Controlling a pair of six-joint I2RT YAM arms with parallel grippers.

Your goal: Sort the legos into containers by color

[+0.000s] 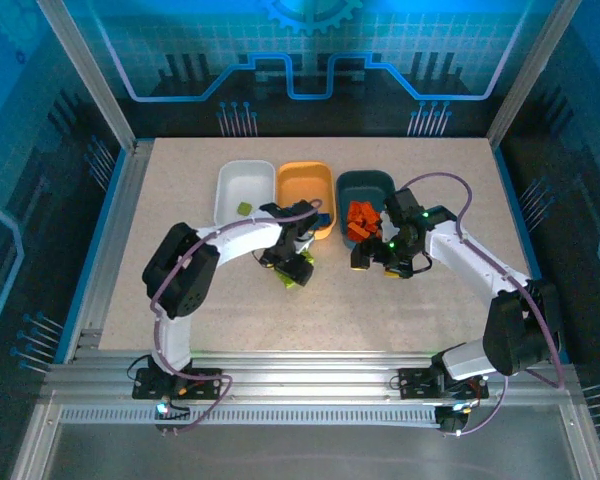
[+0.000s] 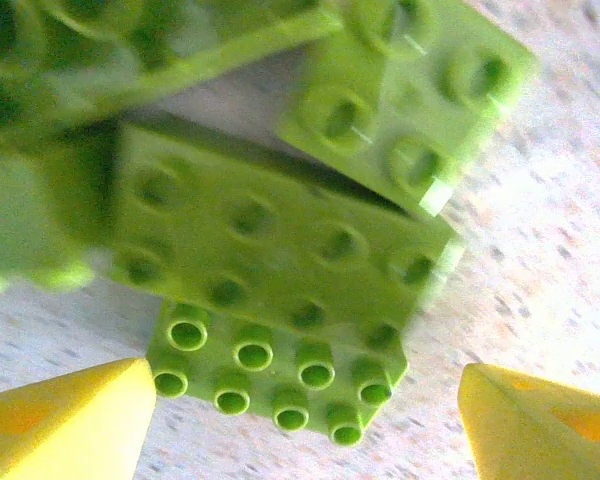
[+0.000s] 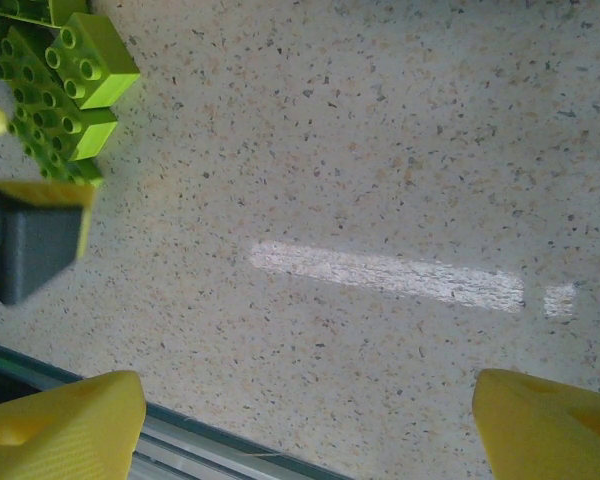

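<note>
Several lime green legos (image 2: 270,260) lie in a tight pile on the table, close under my left gripper (image 2: 305,425). It is open, its yellow fingertips (image 2: 65,420) standing apart on either side of the nearest studded brick (image 2: 280,385) without touching it. From above, that gripper (image 1: 294,266) hangs over the green pile (image 1: 296,279) in front of the light orange tray (image 1: 302,182). My right gripper (image 3: 305,430) is open over bare table, and the green pile (image 3: 60,90) shows at the upper left. The white tray (image 1: 242,183) holds one green lego (image 1: 244,208). Orange legos (image 1: 359,220) fill the dark teal tray (image 1: 370,186).
A blue lego (image 1: 323,218) sits at the orange tray's near right corner. The right gripper (image 1: 377,255) hovers just in front of the teal tray, and the table's dark edge (image 3: 190,440) runs along the bottom of the right wrist view. The left gripper's grey body (image 3: 25,245) shows at that view's left.
</note>
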